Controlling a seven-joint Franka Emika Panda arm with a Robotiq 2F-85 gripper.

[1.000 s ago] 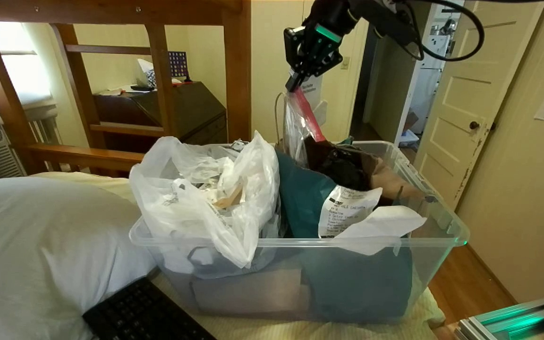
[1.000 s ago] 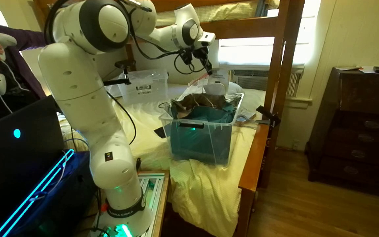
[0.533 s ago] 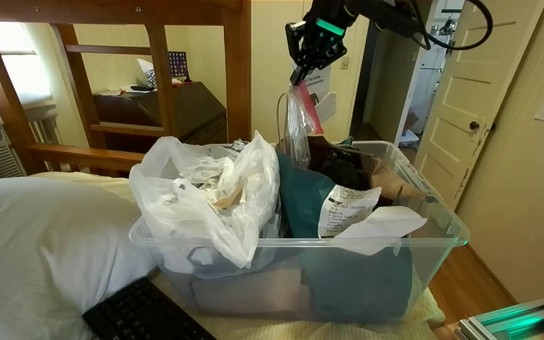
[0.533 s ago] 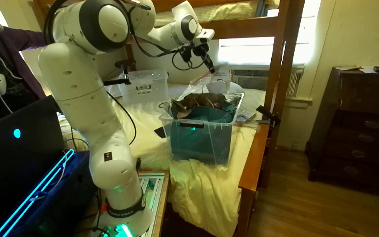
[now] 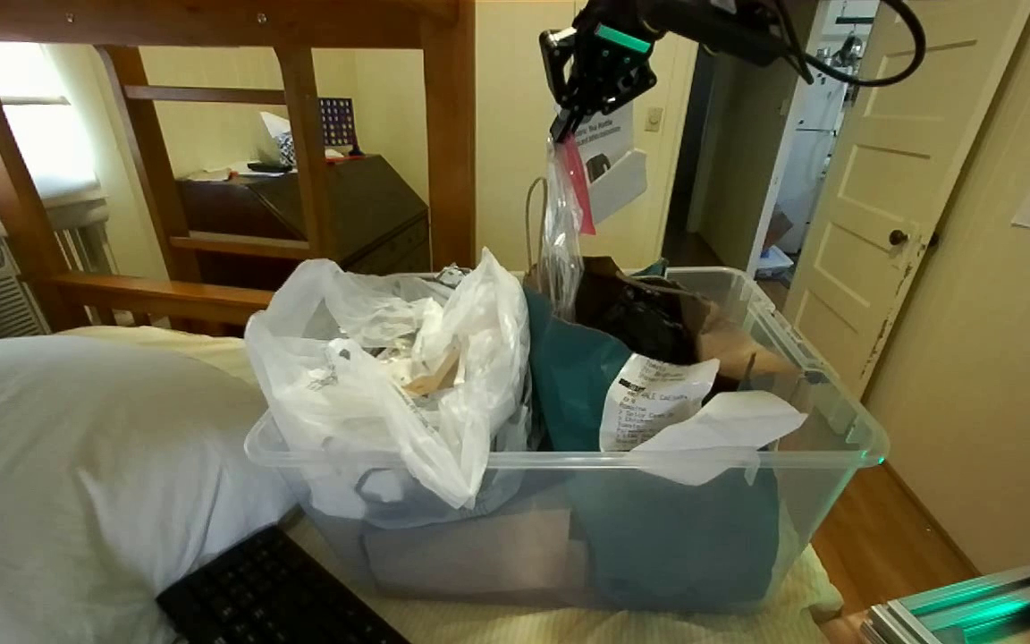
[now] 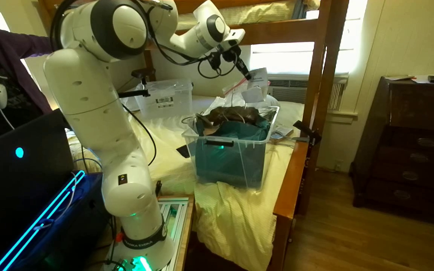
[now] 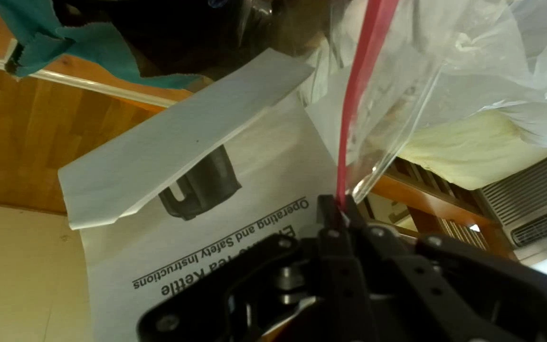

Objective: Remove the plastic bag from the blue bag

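Observation:
My gripper (image 5: 560,136) is shut on the top corner of the clear plastic bag (image 5: 560,237), which hangs below it. In the wrist view the bag's red strip (image 7: 360,80) runs straight into the meeting fingertips. The lower end of the plastic bag dips behind the near edge of the blue bag (image 5: 569,371), so its bottom is hidden. A printed tea-kettle leaflet (image 7: 264,190) hangs along with the plastic bag; whether it is inside it or behind it I cannot tell. The blue bag stands in the clear bin (image 6: 198,136), with brown and black material in its mouth.
A big milky-white bag (image 5: 443,402) fills the bin beside the blue bag. A receipt (image 5: 654,402) and white paper (image 5: 730,420) lie over the blue bag's edge. A keyboard (image 5: 274,590) lies near the bin, and another clear bin (image 6: 164,99) stands farther along the bed.
The gripper has risen a little, drawing the plastic bag upward. The leaflet has come up with it and now shows more above the blue bag.

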